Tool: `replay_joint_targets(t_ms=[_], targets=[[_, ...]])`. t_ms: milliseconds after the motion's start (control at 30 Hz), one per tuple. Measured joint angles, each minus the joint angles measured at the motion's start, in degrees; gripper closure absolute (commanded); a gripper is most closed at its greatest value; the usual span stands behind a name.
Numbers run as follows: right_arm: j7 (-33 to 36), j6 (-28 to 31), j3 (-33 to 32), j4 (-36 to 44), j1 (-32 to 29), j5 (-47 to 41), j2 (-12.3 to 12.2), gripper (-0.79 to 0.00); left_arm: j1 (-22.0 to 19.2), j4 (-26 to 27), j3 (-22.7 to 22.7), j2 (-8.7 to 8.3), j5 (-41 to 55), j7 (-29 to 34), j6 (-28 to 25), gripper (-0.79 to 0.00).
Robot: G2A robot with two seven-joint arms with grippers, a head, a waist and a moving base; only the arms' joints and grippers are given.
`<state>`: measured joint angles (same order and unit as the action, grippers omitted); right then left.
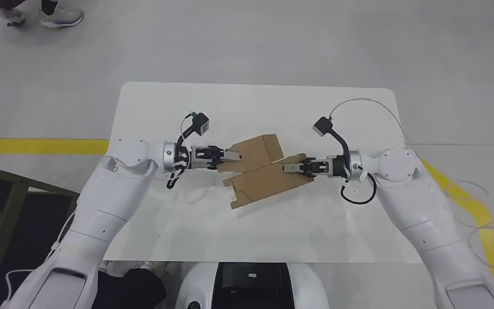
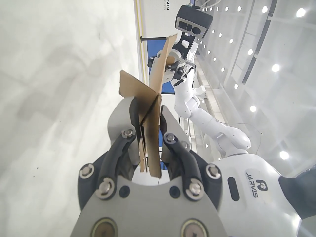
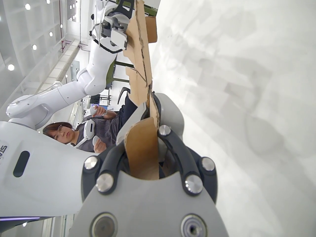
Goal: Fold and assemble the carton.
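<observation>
Left end effector (image 1: 230, 157) closes on and right end effector (image 1: 292, 166) pinches opposite carton (image 1: 258, 174) edges; opening step, I judge; next needs spreading its panels.

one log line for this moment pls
left gripper: closing on carton | right gripper: shut on carton | carton: unassembled, held by right gripper

Carton (image 1: 262, 181): plain brown cardboard, no print, cut edges paler tan.
Table (image 1: 154, 224): plain white, no pattern.
Floor (image 1: 247, 39): pale grey, crossed by 2 yellow stripes, 1 to left of table (image 1: 46, 145), 1 to right (image 1: 455, 193).
Left gripper (image 2: 148, 110): pale grey fingers (image 2: 118, 114), black linkages, silver bolts, matt grey metal base.
Right gripper (image 3: 150, 109): same pale grey, black and silver scheme.
Both arms: glossy white.
</observation>
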<state>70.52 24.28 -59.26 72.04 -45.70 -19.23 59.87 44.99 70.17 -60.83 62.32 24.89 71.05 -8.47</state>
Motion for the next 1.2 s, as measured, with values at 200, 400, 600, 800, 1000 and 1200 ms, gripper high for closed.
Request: replay_joint_targets(t_ms=[200, 400, 600, 800, 1000, 1200], targets=[[-0.4, -0.1, 0.0, 0.1, -0.1, 0.2, 0.0, -0.785, 0.0, 0.0, -0.1, -0.02, -0.1, 0.0, 0.2, 0.0], [-2.9, -0.2, -1.5, -1.7, -0.5, 1.9, -0.3, -0.785, 0.2, 0.4, -0.5, -0.15, 0.0, 0.2, -0.2, 0.0], [-9.4, 1.2, -6.1, -1.6, -2.0, 4.1, -1.3, -0.785, 0.8, 2.1, -0.9, -0.41, -0.9, 0.9, -1.2, 0.0], [-5.9, 3.1, -9.0, 4.2, -5.5, -1.2, -2.1, -0.785, 1.6, 4.1, -0.9, -0.63, -3.5, -0.6, -1.1, 0.0], [-4.0, 1.5, -8.1, 3.0, -6.3, -1.0, -2.2, -0.785, 2.1, 4.5, -1.4, -0.69, -3.0, -1.8, -1.3, 0.0], [-0.7, 2.4, -5.9, 1.1, -4.9, -3.0, -1.7, -0.754, 2.4, 4.5, -2.0, -0.84, -2.7, -2.0, -1.5, 0.0]])
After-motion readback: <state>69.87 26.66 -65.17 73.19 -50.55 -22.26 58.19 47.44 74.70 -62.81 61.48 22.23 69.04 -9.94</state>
